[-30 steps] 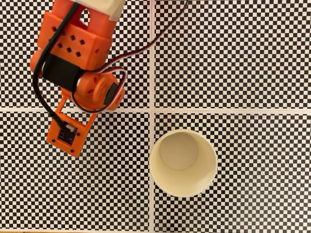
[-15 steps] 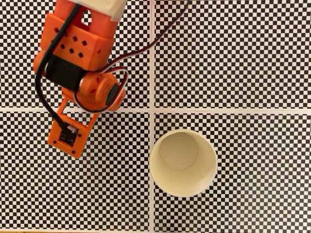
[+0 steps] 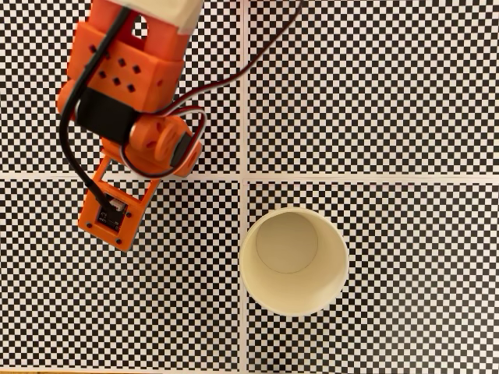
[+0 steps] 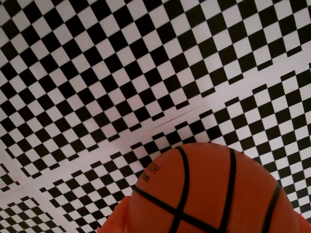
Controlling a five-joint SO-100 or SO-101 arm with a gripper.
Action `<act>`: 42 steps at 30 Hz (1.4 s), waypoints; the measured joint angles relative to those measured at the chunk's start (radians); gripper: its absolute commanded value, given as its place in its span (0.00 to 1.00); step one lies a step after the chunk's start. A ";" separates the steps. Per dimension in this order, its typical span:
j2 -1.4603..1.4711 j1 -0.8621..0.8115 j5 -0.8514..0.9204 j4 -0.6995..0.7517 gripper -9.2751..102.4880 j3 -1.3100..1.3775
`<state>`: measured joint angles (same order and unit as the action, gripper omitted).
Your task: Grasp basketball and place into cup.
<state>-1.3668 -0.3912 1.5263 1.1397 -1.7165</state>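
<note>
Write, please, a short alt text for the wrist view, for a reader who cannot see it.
An orange basketball with black seam lines fills the lower right of the picture, very close to the camera, with bits of orange plastic at its lower edges. Behind it lies a black-and-white checkerboard surface crossed by white bands.

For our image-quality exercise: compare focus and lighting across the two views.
Fixed view: evenly lit, checkerboard surface and cup sharp, only a faint shadow inside the cup. Wrist view: basketball looms close with slightly soft seams; the checkerboard behind stays fairly crisp, without harsh glare.
</note>
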 measured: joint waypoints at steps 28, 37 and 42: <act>-0.130 -0.005 0.000 0.015 0.34 -0.031; -0.310 0.029 -0.012 0.114 0.33 -0.031; -0.336 0.077 -0.025 0.255 0.32 0.081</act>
<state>-1.7027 -0.3145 1.5018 1.3944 -1.6352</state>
